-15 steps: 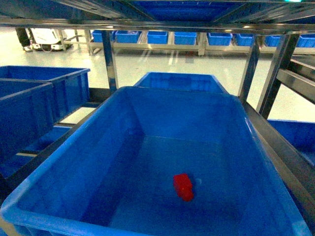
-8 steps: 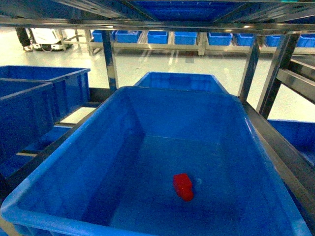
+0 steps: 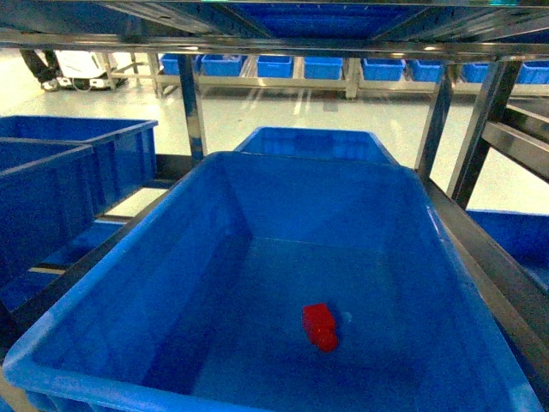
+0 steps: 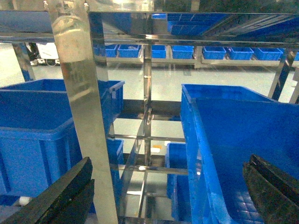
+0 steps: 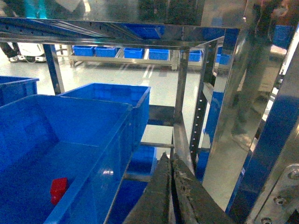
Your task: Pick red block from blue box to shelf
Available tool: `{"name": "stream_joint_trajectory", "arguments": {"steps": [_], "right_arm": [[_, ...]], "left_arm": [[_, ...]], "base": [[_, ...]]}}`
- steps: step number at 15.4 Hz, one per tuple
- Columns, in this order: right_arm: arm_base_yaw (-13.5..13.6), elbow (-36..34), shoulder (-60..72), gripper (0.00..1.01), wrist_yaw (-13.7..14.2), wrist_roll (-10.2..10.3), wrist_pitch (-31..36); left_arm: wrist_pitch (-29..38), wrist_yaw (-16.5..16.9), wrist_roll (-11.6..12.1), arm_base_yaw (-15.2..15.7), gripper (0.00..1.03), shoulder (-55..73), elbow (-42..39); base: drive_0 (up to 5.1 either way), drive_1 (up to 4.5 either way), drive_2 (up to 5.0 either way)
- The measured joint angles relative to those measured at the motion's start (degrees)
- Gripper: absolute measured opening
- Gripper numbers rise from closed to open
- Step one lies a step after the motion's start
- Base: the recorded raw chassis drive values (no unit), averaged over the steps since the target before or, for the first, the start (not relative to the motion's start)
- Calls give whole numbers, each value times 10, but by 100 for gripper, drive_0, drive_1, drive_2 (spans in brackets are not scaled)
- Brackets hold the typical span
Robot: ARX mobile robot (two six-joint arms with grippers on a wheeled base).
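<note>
Since the earlier head pictures almost nothing has moved: the red block (image 3: 320, 326) lies at the same place on the floor of the blue box (image 3: 111, 283), and only the view itself has shifted a very little. The block rests in the near half of the box, a bit right of the middle, well apart from all four walls. In the right wrist view it shows again (image 5: 59, 190), low at the left, inside the near wall of the box (image 5: 110, 158).

The box stands on a tier of the steel shelf (image 3: 446, 112), whose uprights and rails rise behind it and to its right. A second blue tub (image 3: 313, 142) stands just behind the box, on the far side. At the left are dark blue crates (image 3: 60, 184).

The left gripper (image 4: 163, 196) has its jaws spread wide; one finger shows at the near left, before a shelf upright (image 4: 84, 107), the other at the near right, over the box. The right gripper (image 5: 170, 196) has its jaws pressed together with nothing between them, to the right of the box and outside it.
</note>
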Motion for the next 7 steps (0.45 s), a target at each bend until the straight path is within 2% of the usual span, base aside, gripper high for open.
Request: {"name": "stream_joint_trajectory", "arguments": {"steps": [3,7], "right_arm": [[0,0,0,50,0,0,0],[0,0,0,100,0,0,0]], "left_arm": [[0,0,0,0,98,0,0],[0,0,0,0,98,0,0]], "base": [[0,0,0],[0,0,0]]}}
